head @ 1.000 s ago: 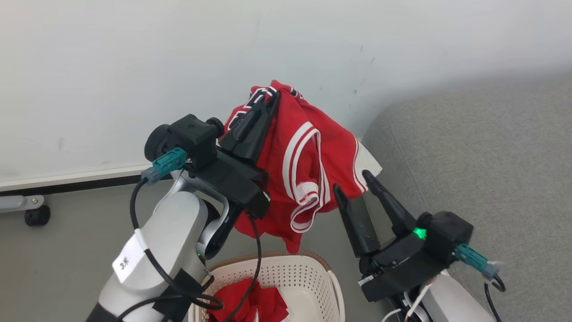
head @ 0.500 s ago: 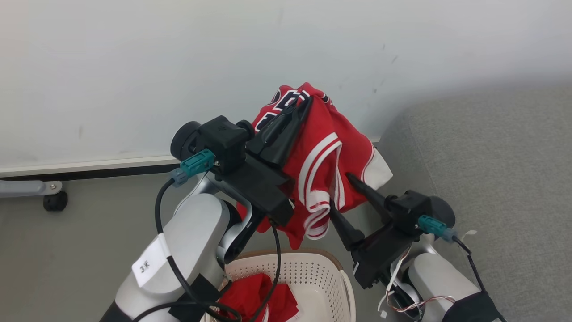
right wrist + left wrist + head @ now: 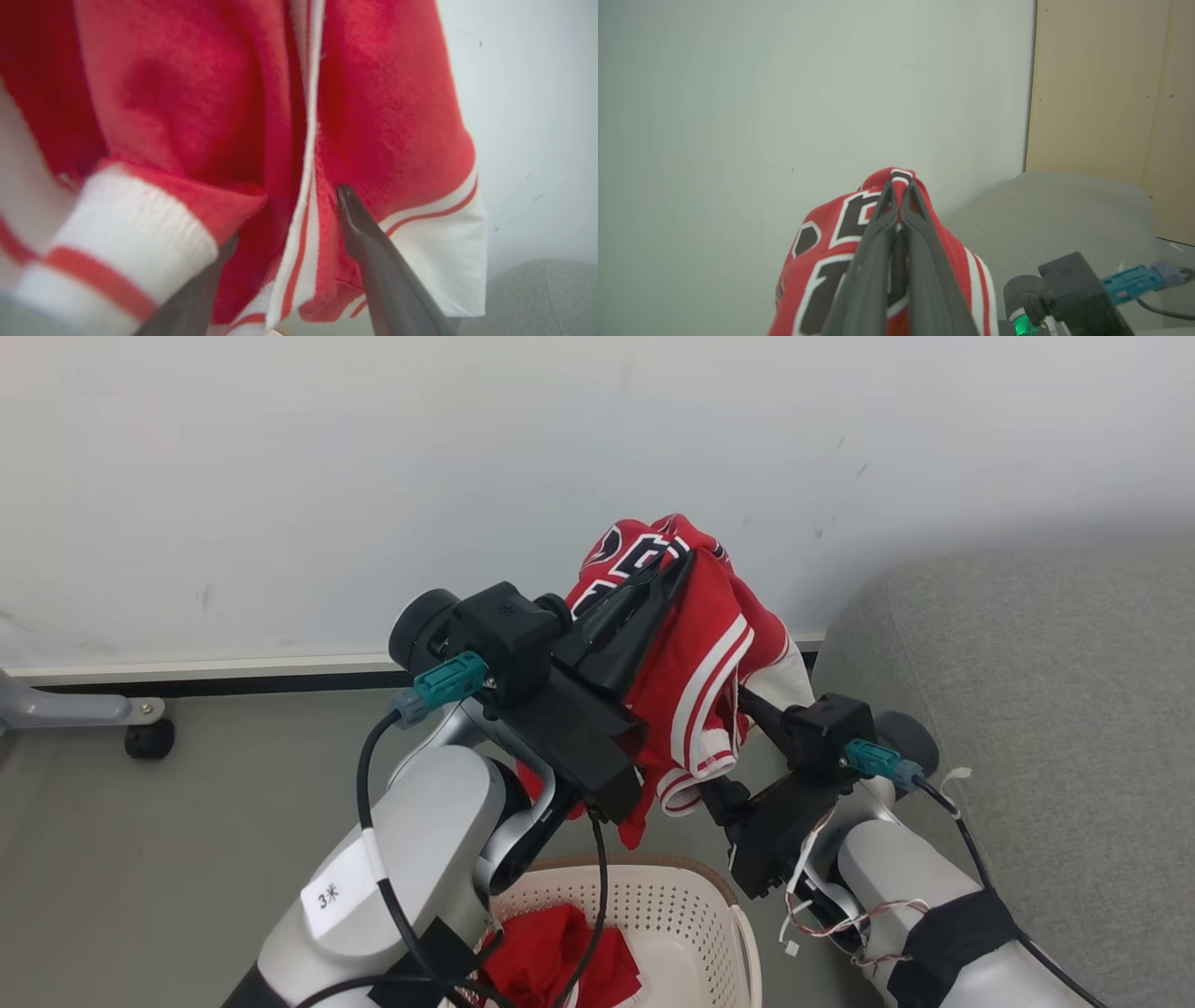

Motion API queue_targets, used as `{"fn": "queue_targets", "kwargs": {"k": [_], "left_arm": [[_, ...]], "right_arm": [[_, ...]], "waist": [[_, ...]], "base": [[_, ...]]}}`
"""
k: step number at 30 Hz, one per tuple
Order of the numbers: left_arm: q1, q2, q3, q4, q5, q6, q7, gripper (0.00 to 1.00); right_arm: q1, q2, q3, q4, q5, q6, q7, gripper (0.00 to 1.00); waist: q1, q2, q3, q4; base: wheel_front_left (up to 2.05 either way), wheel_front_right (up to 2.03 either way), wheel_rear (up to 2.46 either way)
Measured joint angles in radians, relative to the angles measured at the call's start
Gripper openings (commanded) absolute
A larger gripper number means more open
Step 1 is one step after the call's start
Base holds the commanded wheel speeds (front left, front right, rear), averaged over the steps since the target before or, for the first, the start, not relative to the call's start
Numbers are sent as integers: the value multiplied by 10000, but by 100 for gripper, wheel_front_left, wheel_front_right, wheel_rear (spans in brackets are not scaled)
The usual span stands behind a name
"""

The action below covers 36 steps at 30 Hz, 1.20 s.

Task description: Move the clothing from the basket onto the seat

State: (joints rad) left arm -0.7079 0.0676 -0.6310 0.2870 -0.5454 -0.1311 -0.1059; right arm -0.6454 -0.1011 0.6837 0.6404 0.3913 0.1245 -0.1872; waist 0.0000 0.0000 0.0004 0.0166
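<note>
Above the basket (image 3: 653,889), pinches the jersey (image 3: 709,644) high in the left gripper (image 3: 899,183), straddles its hem with the spread right gripper (image 3: 287,214).

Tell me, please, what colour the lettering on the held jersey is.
Dark with white edging, on the red jersey; best seen in the left wrist view.

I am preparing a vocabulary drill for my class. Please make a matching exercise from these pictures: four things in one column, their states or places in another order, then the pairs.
1 left gripper
2 right gripper
3 basket
4 seat

a grey, on the right
b shut on the jersey
c holds a red garment
d open, at the jersey's hem

Pairs: 1-b, 2-d, 3-c, 4-a
</note>
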Motion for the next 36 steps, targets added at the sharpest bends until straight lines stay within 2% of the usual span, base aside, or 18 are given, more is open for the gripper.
{"fn": "queue_targets", "kwargs": {"k": [1,3,12,20,21,22,23,24,36], "left_arm": [[7,0,-27,-8,-4,0,29,0],[34,-2,-79,-12,-6,0,79,0],[211,67,-65,36,-65,2,165,0],[698,445,107,328,-150,161,180,0],[770,495,146,320,-150,173,178,16],[837,541,157,318,-151,182,178,39],[889,564,159,322,-151,196,178,95],[952,591,178,320,-153,263,178,100],[1914,844,144,130,-253,259,146,100]], "right_arm": [[-73,21,31,107,4,0,-19,96],[-138,31,100,270,75,0,-100,0],[-201,21,194,458,502,0,-441,0],[-134,-188,-378,169,738,0,-612,0],[-111,-201,-422,104,761,0,-616,0],[-72,-207,-491,27,765,0,-617,0],[-16,-226,-591,-58,779,2,-619,0],[40,-261,-679,-132,815,2,-619,0],[708,-1039,-2017,-1515,1093,-119,-619,0]], "waist": [[0,0,0,12],[0,0,0,36],[0,0,-11,78],[0,1,-48,-71],[0,0,-54,-104],[0,0,-59,-143],[0,0,-65,-184],[0,0,-72,-225],[0,0,-207,-861]], "base": [[0,0,0],[0,0,0],[0,0,0],[0,0,0],[0,0,0],[0,0,0],[0,0,0],[0,0,0],[0,0,0]]}}
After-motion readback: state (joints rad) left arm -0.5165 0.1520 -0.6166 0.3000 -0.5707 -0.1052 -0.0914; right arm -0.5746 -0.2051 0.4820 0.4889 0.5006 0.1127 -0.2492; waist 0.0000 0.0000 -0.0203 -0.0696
